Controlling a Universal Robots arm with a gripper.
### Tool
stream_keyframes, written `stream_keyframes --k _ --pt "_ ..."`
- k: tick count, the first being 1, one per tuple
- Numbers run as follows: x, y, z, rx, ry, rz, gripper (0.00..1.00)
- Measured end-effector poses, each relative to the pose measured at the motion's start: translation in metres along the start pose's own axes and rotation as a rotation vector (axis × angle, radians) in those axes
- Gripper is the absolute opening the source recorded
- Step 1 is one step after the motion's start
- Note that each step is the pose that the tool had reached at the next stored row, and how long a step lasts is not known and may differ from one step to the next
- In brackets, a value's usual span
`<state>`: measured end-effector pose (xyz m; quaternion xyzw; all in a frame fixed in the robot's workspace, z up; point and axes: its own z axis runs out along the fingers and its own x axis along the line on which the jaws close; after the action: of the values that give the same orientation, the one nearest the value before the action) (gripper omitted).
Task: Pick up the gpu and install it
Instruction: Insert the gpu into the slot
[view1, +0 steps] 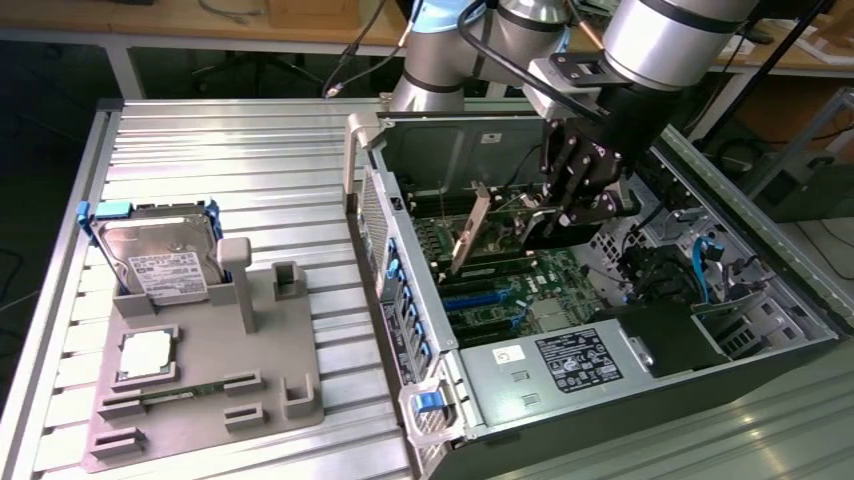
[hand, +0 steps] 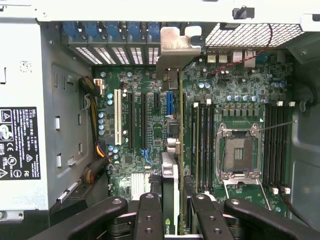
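The tool (view1: 563, 212) grasps the gpu (view1: 467, 235), tilted over the motherboard (view1: 534, 285) inside the case (view1: 441, 140), at the exterior view's 3 o'clock.

The computer case (view1: 390, 240) is open on top, so the gripper (hand: 176, 207) has room to go in. Inside, the big power box (view1: 561, 365), wires (view1: 707, 262) and tall memory sticks (hand: 202, 145) leave the slots (hand: 143, 125) mostly clear.
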<state>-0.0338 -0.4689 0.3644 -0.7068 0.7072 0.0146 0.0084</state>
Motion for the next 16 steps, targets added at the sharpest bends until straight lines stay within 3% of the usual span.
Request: stream_keyframes --k 16 --pt "-0.0001 -0.0002 0.0014 -0.0002 0.0003 -0.007 0.27"
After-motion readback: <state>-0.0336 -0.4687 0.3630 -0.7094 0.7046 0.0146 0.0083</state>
